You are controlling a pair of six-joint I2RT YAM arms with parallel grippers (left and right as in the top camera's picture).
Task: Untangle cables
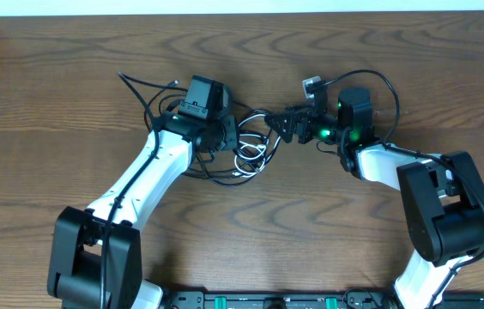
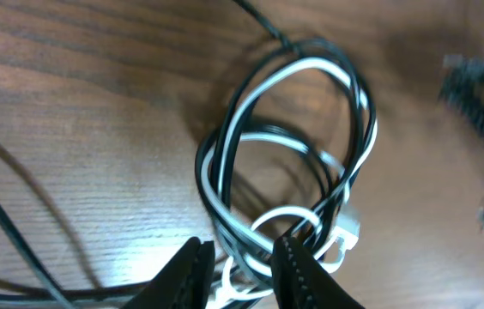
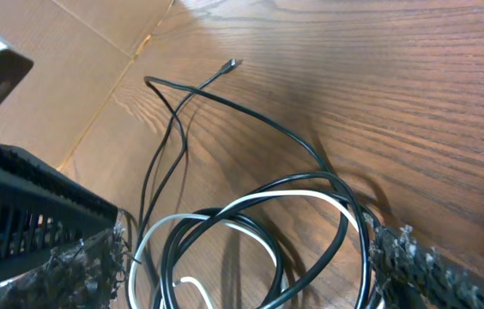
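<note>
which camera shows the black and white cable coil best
The left wrist view: the cable coil fills the frame, its loops distinct. Overhead shows it small; the right wrist view crops its lower part.

From the left wrist I lose the cable coil (image 2: 298, 146) behind the left gripper (image 2: 242, 247) and the bottom edge. The right gripper (image 2: 482, 112) is just blur, and the right wrist view crops the coil's bottom too.

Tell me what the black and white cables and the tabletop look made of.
Black cable and white cable: a smooth, slightly glossy jacket, probably plastic or rubber. They bend in soft loops and catch the light. Tabletop: brown wood grain with a satin sheen. Whether it is solid wood, veneer or laminate cannot be told.
</note>
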